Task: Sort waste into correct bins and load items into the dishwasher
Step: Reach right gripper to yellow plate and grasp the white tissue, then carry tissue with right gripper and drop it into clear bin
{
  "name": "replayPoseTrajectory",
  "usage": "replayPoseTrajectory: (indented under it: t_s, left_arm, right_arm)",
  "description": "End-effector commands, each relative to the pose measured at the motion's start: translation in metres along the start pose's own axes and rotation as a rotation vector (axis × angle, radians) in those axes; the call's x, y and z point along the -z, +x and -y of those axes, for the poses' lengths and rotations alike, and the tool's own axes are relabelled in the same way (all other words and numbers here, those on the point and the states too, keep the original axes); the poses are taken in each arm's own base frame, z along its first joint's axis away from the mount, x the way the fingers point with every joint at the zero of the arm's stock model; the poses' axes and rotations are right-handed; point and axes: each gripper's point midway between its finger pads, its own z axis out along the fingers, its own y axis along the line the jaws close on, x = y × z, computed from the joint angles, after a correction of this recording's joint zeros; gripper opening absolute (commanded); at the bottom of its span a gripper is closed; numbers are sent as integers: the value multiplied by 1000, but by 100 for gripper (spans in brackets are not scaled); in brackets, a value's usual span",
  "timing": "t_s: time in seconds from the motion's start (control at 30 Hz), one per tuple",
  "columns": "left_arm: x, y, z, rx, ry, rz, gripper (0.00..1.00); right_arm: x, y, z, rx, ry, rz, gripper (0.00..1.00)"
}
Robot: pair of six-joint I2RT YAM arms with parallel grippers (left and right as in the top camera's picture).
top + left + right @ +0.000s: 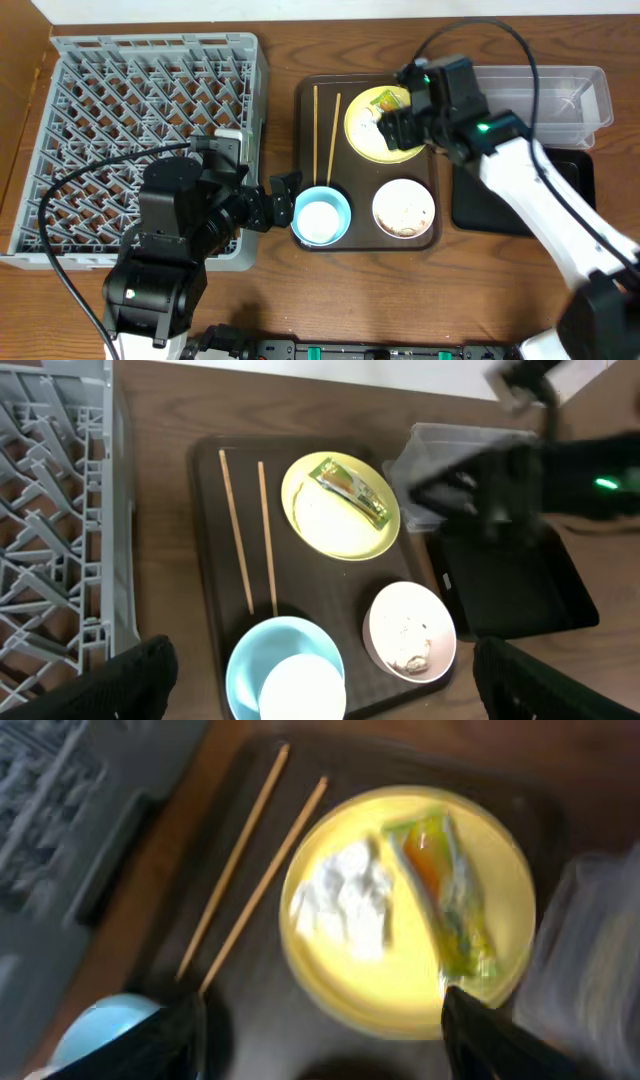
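Left on the tabletop [285, 60], a large grey dish rack [120, 100], upright pegs all across its lattice. Just right of it, a dark-brown serving tray [360, 177], loaded with four things. At the tray's far right, a round yellow plate [400, 980]; holds a crumpled white tissue [345, 900] and a green-orange-yellow snack wrapper [445, 890], side by side, the wrapper toward the right. Along the tray's far left, a pair of thin wooden chopsticks [325, 130], flat and almost parallel, apart from the plate. At the near left, a light-blue bowl [320, 215], whitish inside; cannot tell whether anything lies in it. At the near right, a small white bowl [404, 208], with whitish-beige rice-like scraps [408, 650] on its bottom. Right of the serving tray, a clear plastic tub [565, 95] farther back and a shallow black tray [468, 210] nearer, partly hidden under the right arm. Hovering over the yellow plate, the right tool [322, 1010], fingers spread wide, gripping nothing. Just beside the light-blue bowl's left edge, the left tool [285, 200], likewise wide open with nothing between its fingers, its arm over the rack's near right corner
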Motion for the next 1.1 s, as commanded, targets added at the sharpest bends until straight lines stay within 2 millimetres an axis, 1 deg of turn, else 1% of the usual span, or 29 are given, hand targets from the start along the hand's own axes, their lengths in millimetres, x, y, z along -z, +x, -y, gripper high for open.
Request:
replayPoseTrajectory:
  t_s: [0.0,0.03,0.07,0.1,0.17,0.23,0.33,0.4,0.5,0.53,0.57,0.63,0.67,0.73,0.77,0.83,0.87,0.93,0.97,1.0,1.03,1.07]
  left_arm:
    - [4,-6,5,-4,18,16,95]
    - [4,-6,5,-4,18,16,95]
    - [4,-6,5,-4,18,16,95]
    - [4,-6,5,-4,18,16,95]
    - [4,-6,5,-4,18,16,95]
    - [4,-6,5,-4,18,16,95]
    - [4,-6,5,-4,18,16,95]
    - [4,-6,5,-4,18,16,95]
    - [4,-6,5,-4,18,16,95]
    - [4,-6,5,-4,18,16,95]
    - [4,-6,5,-4,18,16,95]
    - [4,-6,5,-4,18,16,95]
    - [4,-6,5,-4,18,16,95]
    - [4,-6,5,-4,18,16,95]
    - [4,-6,5,-4,18,16,95]
    - [4,-6,5,-4,18,16,96]
    - [4,-6,5,-4,18,16,95]
    - [4,-6,5,-4,18,16,95]
    - [4,-6,5,-4,18,16,95]
    - [4,-6,5,-4,18,16,95]
    - [4,-6,5,-4,18,16,95]
    - [4,-6,5,-4,18,16,95]
  right_arm:
    - [-37,-1,8,58,8,-1,73]
    - [-48,1,8,61,1,-2,73]
    - [-60,3,7,71,0,-4,70]
    - [-66,5,7,81,-2,-6,69]
    - [-84,10,7,126,-5,-10,69]
    - [-104,18,9,161,-7,-19,64]
    - [-125,28,14,157,-6,-31,64]
    - [-141,41,19,151,-5,-58,63]
    - [-154,60,14,143,-36,-105,61]
    - [-157,64,12,145,-39,-114,58]
    - [-158,66,10,149,-40,-120,52]
    - [-158,66,8,155,-39,-118,34]
    - [-156,62,6,157,-40,-108,23]
    - [-148,50,4,160,-42,-81,6]
    - [-139,40,3,154,-42,-56,2]
    - [-118,16,2,119,-41,5,1]
    - [-101,-1,3,95,-38,51,1]
    - [-70,-29,10,62,-21,131,1]
    - [-52,-44,17,35,2,178,1]
    - [-41,-53,25,11,28,208,1]
    - [-24,-64,39,-26,69,247,1]
    - [-11,-70,54,-63,118,272,1]
